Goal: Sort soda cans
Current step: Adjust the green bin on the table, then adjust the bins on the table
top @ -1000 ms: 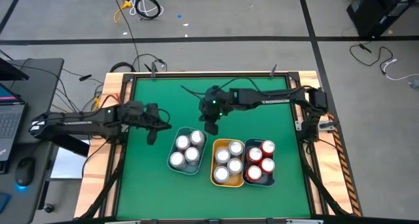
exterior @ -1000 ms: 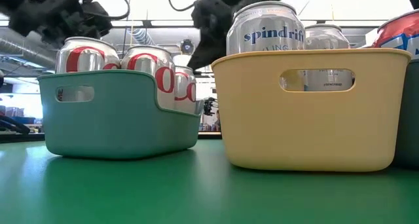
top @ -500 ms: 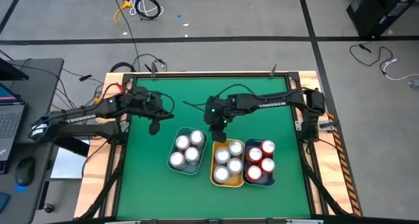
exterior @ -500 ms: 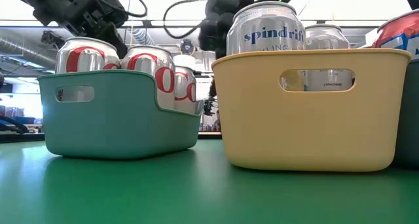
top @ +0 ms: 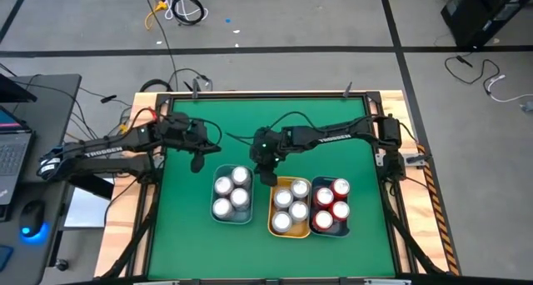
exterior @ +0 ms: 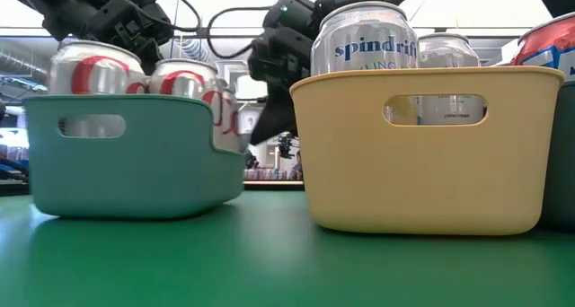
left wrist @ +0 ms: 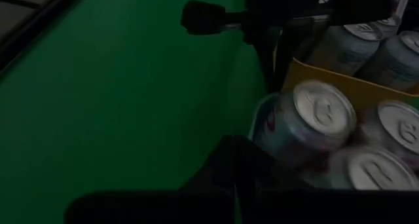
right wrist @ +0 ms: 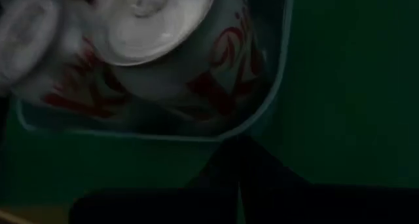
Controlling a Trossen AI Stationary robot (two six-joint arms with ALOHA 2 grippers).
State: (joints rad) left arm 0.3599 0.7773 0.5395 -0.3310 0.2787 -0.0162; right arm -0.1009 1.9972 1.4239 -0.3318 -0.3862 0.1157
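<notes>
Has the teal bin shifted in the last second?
Yes. In the high view the teal bin has slid left, away from the yellow bin, which stayed put; the gap between them widened.

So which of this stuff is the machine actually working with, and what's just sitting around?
Part of the job:
- soda cans, sorted into groups
- teal bin, yellow bin and a third bin holding red cans
- left claw and right claw, both shut

Just lying about:
- laptop
- mouse
- floor cables
</notes>
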